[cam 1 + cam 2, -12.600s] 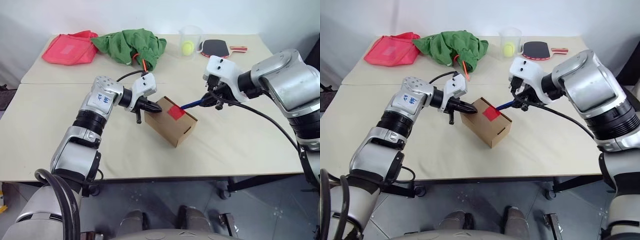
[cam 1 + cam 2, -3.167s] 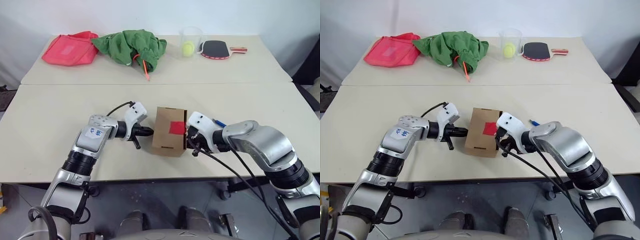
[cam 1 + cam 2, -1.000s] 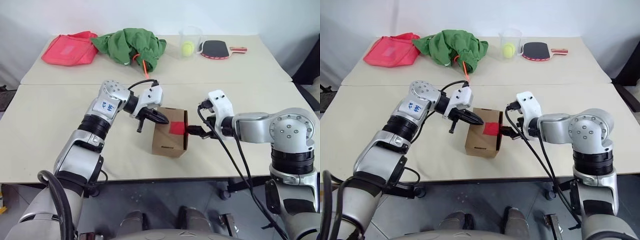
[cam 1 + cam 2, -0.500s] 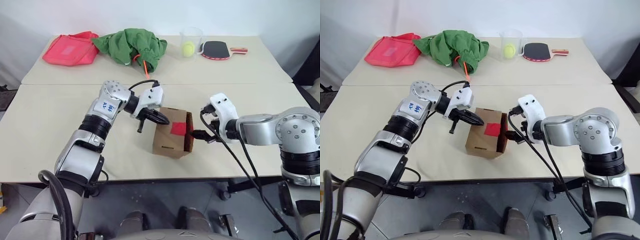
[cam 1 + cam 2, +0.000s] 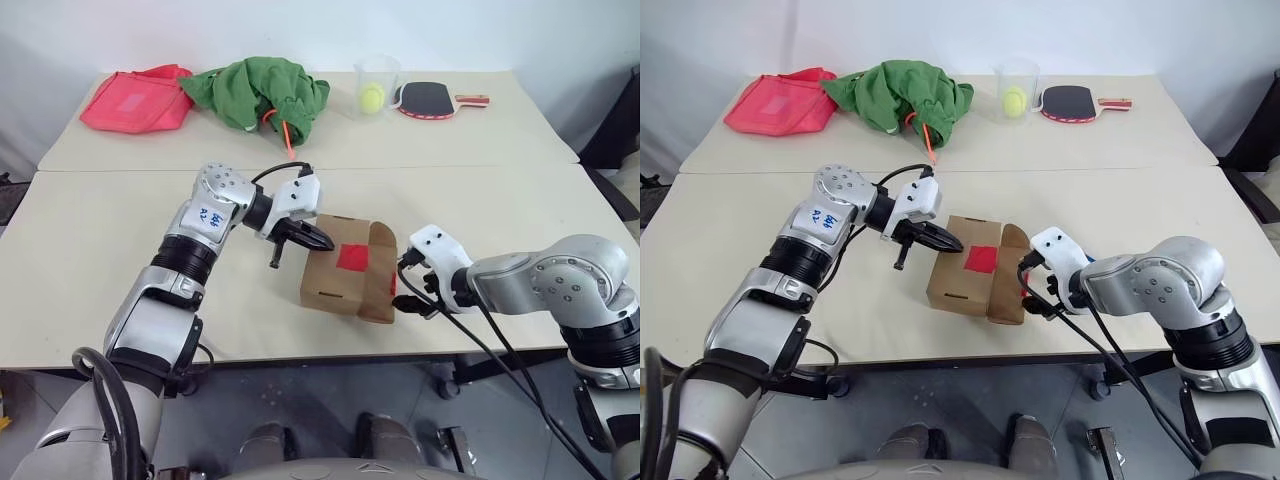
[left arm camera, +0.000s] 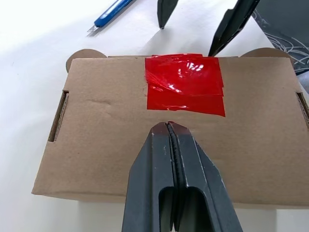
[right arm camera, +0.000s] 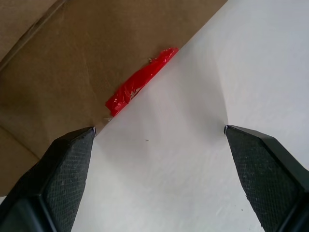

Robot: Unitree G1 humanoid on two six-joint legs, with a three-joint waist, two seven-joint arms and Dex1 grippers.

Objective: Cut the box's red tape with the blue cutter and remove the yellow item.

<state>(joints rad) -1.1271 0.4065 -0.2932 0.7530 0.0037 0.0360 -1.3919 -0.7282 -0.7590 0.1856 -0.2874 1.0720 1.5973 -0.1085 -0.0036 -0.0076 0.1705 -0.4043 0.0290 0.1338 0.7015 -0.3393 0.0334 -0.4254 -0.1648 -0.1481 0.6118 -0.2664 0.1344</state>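
1. Box (image 5: 345, 275): small brown cardboard carton, lying on the table near its front edge; right-side flap swung open, resting outward.
2. Red tape (image 5: 351, 256): glossy red square on box's top face, approx. centred; a torn strip (image 7: 140, 81) shows on the flap edge, so prob. cut through.
3. Blue cutter (image 6: 110, 12): thin blue pen shape w/ metal tip, flat on the table just right of the box.

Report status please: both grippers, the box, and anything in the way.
Left gripper shut, tip pressing the box top beside the red tape. Right gripper open at the swung-out flap. Blue cutter on table right of box. Nothing blocking.
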